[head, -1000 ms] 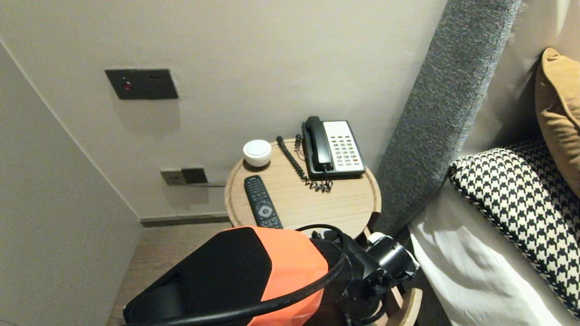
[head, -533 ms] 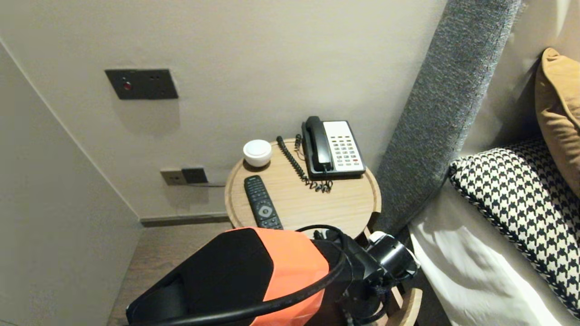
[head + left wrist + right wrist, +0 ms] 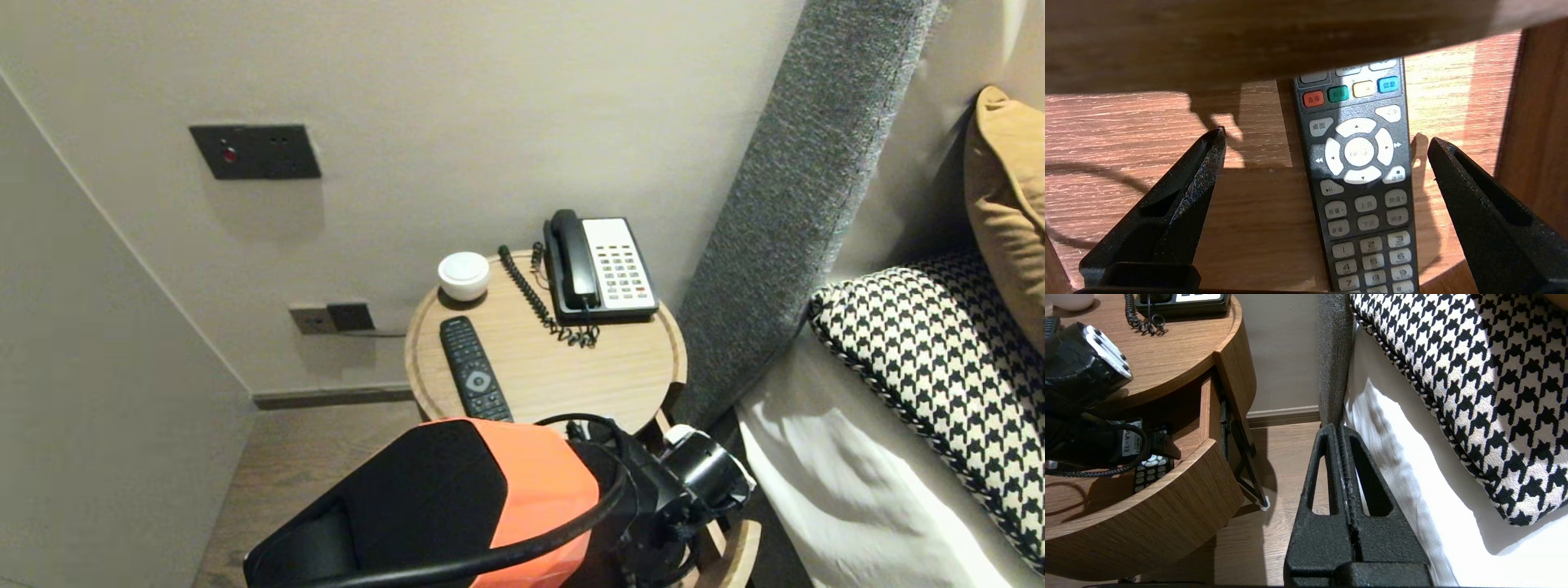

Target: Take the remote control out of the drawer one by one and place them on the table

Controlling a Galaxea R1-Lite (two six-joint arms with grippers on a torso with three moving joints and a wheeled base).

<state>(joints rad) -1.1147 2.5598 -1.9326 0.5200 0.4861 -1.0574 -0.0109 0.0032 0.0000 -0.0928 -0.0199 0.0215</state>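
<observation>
We see soft, even room light on the wall, with the wall plate casting a faint shadow below itself. Inside the drawer a hard bright patch falls across the remote (shadows there are dark and clean-edged), and we find the bedsheet glaring white.

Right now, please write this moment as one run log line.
left gripper open around remote in drawer | right gripper shut, parked beside bed

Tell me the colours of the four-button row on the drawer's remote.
Red, green, yellow, blue on the drawer remote; clearest in the left wrist view.
</observation>
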